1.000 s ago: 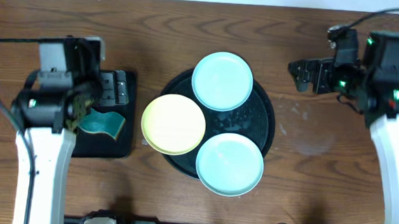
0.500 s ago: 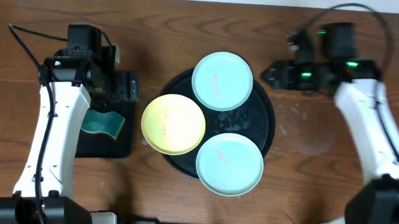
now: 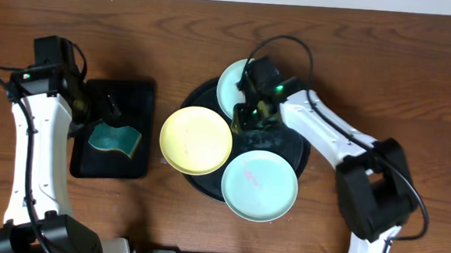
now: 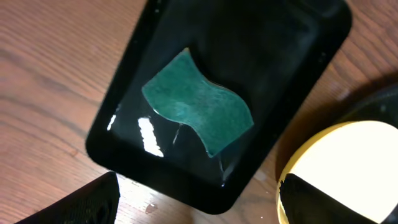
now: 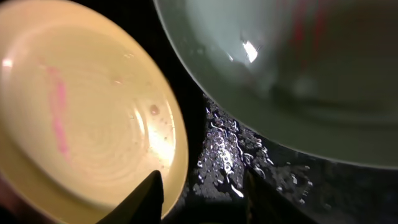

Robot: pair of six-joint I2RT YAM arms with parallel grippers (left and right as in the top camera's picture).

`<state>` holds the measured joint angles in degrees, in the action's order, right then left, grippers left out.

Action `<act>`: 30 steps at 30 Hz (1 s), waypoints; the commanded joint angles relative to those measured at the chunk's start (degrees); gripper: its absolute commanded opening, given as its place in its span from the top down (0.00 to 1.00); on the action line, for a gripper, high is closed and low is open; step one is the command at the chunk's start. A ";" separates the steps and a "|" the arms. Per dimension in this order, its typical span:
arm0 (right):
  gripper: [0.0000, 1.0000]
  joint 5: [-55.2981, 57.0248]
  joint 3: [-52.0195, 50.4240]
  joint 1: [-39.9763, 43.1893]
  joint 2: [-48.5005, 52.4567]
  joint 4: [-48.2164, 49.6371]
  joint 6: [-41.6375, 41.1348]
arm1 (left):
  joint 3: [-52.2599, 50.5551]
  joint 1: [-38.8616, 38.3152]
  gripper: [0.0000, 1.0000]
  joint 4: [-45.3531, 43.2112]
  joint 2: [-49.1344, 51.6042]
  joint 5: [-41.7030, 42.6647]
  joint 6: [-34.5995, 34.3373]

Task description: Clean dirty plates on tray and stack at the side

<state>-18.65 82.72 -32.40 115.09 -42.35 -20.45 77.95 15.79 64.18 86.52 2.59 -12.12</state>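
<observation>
Three plates face up, seemingly flat, overhanging the tray

Pastels, black and brown.
The pale yellow round plate bears a pink streak, and the nearer pale mint green round plate shows faint pink marks. The large round black tray glistens with wet speckles. The wavy sponge is teal, the glossy rectangular tray black, and the wooden table brown and grained.

- The left arm is extending up the frame's left edge, its left gripper facing down with fingers spread wide.
- The right arm is bending from lower right to upper centre, its right gripper parted (only the tips show).
</observation>
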 commanded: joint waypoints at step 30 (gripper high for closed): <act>0.99 5.11 0.87 -4.11 6.54 1.77 -6.27 | -0.87 1.18 0.17 0.83 -0.02 -2.19 -0.50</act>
<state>-17.98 83.24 -36.51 121.25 -39.22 -22.61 77.91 16.71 64.40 86.52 1.10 -12.21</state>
